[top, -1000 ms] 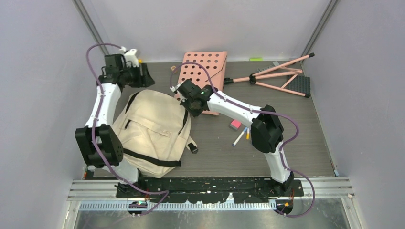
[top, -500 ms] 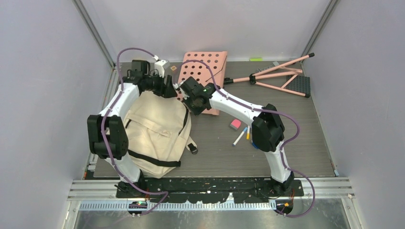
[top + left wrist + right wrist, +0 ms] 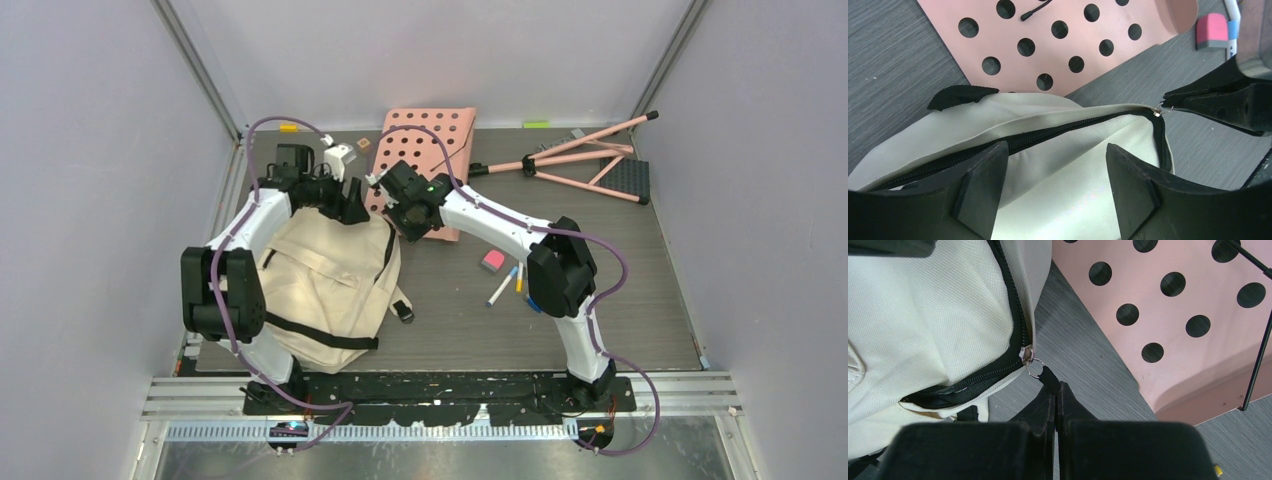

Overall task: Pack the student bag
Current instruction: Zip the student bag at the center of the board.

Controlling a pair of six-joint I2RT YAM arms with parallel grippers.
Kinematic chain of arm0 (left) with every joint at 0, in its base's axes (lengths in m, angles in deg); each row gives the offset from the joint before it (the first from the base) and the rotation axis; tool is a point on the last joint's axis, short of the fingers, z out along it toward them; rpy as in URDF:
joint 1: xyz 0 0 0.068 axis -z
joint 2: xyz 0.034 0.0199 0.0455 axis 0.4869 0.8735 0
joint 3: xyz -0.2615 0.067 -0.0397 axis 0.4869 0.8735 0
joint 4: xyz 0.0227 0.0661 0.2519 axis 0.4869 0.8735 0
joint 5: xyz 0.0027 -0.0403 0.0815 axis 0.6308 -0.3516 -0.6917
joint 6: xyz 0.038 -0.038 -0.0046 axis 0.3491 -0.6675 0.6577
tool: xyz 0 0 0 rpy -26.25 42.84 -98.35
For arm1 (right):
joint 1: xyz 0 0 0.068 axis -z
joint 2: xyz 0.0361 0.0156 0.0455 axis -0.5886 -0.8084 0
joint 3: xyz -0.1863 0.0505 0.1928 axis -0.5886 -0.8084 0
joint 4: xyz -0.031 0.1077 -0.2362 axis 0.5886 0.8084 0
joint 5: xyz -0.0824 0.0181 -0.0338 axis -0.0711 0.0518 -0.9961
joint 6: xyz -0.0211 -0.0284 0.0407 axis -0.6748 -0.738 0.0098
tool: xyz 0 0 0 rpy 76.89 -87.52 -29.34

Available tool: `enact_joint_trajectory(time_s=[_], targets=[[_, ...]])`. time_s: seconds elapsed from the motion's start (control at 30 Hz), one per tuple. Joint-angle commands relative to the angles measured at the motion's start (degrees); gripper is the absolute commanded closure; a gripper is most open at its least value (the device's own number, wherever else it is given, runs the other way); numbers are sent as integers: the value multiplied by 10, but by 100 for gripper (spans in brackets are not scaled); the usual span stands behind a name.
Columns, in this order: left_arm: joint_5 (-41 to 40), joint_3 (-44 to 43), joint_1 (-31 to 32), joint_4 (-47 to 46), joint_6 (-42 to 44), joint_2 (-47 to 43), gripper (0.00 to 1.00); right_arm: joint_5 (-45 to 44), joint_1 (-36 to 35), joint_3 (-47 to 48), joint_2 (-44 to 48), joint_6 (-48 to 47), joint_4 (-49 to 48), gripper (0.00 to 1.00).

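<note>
The cream student bag (image 3: 320, 280) lies flat on the left of the table, its top toward the back. My right gripper (image 3: 392, 208) is at the bag's top right corner, shut on the black zipper pull (image 3: 1049, 378), which hangs from a small ring on the slider (image 3: 1026, 354). My left gripper (image 3: 352, 205) is open just above the bag's top edge, its fingers (image 3: 980, 185) either side of cream fabric (image 3: 1063, 165) below the black zipper (image 3: 1048, 132). The zipper looks shut along the top, with a short gap near the slider (image 3: 943, 392).
The pink perforated board (image 3: 430, 150) lies just behind both grippers. A pink folding stand (image 3: 580, 160) is at the back right. A pink eraser (image 3: 492, 262) and markers (image 3: 503, 285) lie by the right arm's elbow. Small items sit along the back edge (image 3: 362, 143).
My left arm has swung right from the back left corner and come down over the bag's top, next to the right gripper. The right gripper has hardly moved.
</note>
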Motion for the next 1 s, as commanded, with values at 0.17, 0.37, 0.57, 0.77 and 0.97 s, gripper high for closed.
enact_joint_trajectory(time_s=[0.17, 0.37, 0.57, 0.77, 0.97], targets=[[-120, -24, 43, 9, 84, 4, 31, -2, 10, 1, 51, 3, 4, 100], [-168, -44, 58, 0, 53, 20, 85, -1, 10, 6, 45, 1, 4, 100], [-218, -72, 58, -17, -16, 31, 100, 3, 9, 13, 43, 1, 8, 99], [-265, -116, 53, -17, -96, 56, 100, 3, -3, 30, 39, -7, 22, 100], [-288, -151, 27, -21, -186, 77, 100, -8, -31, 47, 28, -26, 46, 99]])
